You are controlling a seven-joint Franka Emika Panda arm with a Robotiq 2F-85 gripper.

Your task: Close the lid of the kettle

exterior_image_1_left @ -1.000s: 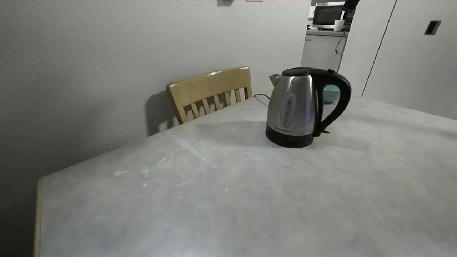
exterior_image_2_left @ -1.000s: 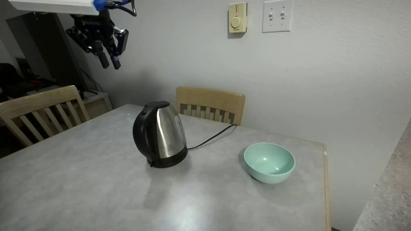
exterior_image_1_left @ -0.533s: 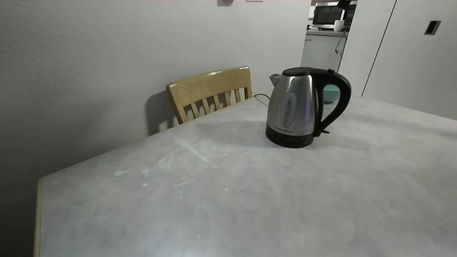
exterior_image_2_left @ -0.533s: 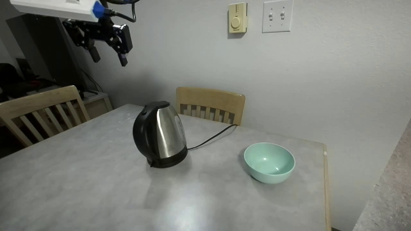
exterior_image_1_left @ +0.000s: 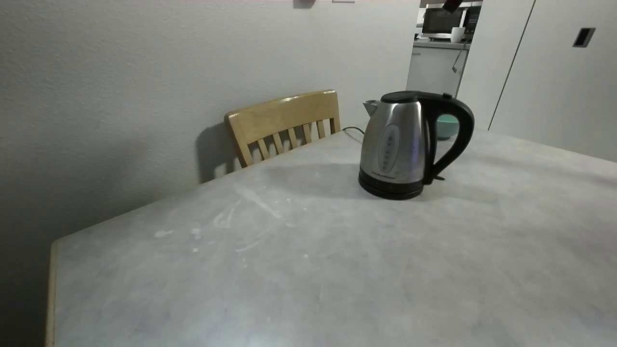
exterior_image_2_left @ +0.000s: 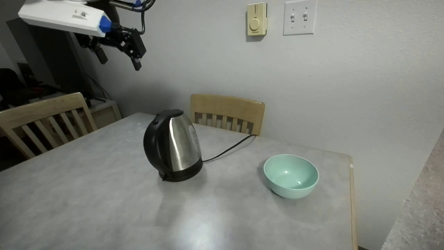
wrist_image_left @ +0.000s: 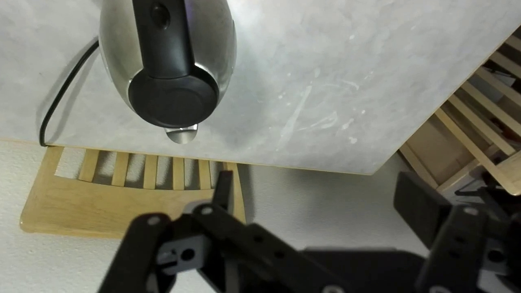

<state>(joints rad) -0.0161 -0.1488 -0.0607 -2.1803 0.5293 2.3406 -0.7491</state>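
Now, hovering my wide-spread, empty gripper [wrist_image_left: 320, 194], I'm judging the lid [wrist_image_left: 173, 99] of the electric kettle [exterior_image_2_left: 177, 146] stiff, light plastic, best pressed from above, its metal body [exterior_image_1_left: 409, 140] likely slippery.

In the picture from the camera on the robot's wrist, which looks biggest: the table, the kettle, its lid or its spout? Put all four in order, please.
Largest to smallest in the wrist view, counting only what is in frame:
1. Table
2. Kettle
3. Lid
4. Spout
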